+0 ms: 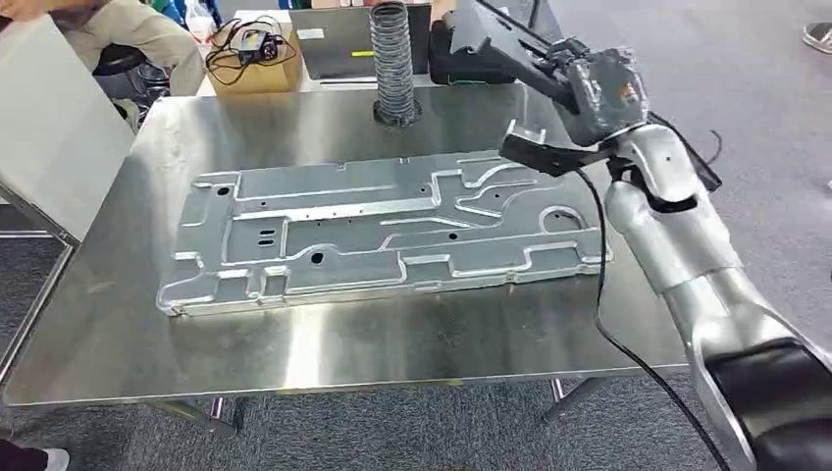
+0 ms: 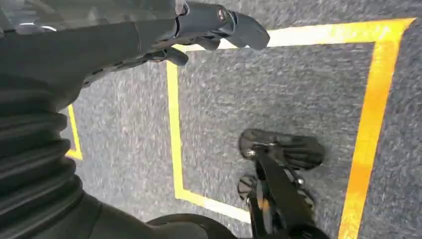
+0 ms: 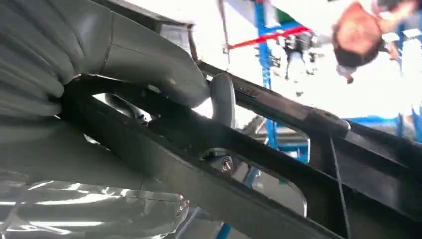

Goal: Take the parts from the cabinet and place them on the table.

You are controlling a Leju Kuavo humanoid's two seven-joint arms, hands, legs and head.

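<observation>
Black part (image 1: pixel 491 44): a dark frame-like piece, being held up above the far right corner of the desk (image 1: pixel 118 324); in the right wrist view its black bars (image 3: pixel 278 149) are crossing close in front of the camera.
Right robot hand (image 1: pixel 589 83): gripping the black part, with the grey thumb (image 3: pixel 149 64) pressing down over one bar.
Metal panel (image 1: pixel 383 231): a large stamped silver sheet, lying flat across the middle of the desk, with the black part above its far right end.
Ribbed hose (image 1: pixel 394 64): standing upright at the far edge of the desk, just left of the black part.
Cardboard box (image 1: pixel 257 54): sitting beyond the desk, with cables on top.
Left robot hand (image 2: pixel 209 30): hanging over grey carpet (image 2: pixel 298 89) marked with yellow tape (image 2: pixel 370 124), fingers apart and holding nothing.
</observation>
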